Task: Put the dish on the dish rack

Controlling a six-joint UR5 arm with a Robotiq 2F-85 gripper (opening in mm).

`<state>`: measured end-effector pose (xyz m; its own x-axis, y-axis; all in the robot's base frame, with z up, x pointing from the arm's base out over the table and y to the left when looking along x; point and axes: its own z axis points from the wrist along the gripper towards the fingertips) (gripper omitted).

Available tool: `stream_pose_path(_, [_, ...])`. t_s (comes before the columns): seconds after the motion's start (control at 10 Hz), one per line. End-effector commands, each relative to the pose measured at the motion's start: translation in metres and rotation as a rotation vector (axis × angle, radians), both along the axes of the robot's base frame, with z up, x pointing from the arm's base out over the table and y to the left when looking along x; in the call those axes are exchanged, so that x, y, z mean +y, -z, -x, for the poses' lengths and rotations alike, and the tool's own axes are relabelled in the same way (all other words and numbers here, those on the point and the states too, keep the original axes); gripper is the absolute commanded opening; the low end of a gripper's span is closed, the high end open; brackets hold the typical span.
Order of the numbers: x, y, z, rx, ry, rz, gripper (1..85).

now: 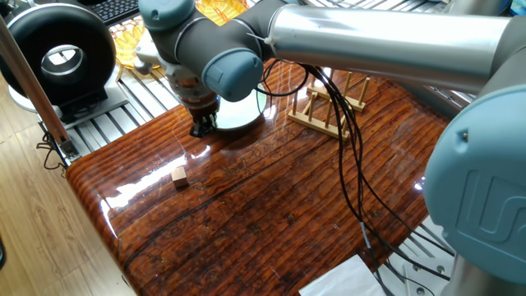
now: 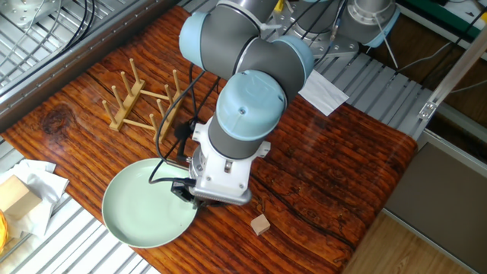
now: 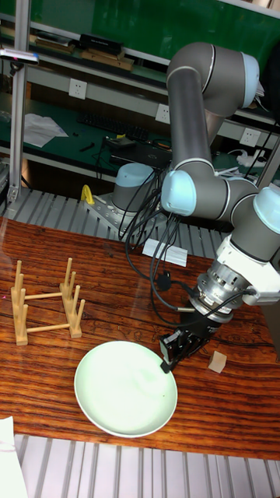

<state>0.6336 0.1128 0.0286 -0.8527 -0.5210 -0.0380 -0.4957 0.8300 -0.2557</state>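
The dish (image 3: 124, 387) lies flat on the wooden table (image 2: 319, 160), at the edge nearest the metal slats, and the gripper (image 3: 173, 351) is right down on its rim, on the side facing the little wooden cube (image 3: 218, 360). Dark fingers sit over the plate's lip, clamped on the dish by the look of the tall fixed view. In the other fixed view the dish (image 2: 148, 214) pokes out beyond the table edge. The dish rack (image 2: 144, 103) stands empty, well apart from the dish, further in on the table. Black cables trail down from the arm past the rack.
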Motion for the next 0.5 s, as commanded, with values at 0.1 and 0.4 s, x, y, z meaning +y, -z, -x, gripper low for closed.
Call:
stream_pose_path(0.1, [0.0025,0.0003,-0.0017,-0.003,0.001,-0.016,7.7])
stream_pose_path(0.4, [0.0017,0.0002,-0.0021,-0.005,0.0,-0.013,7.7])
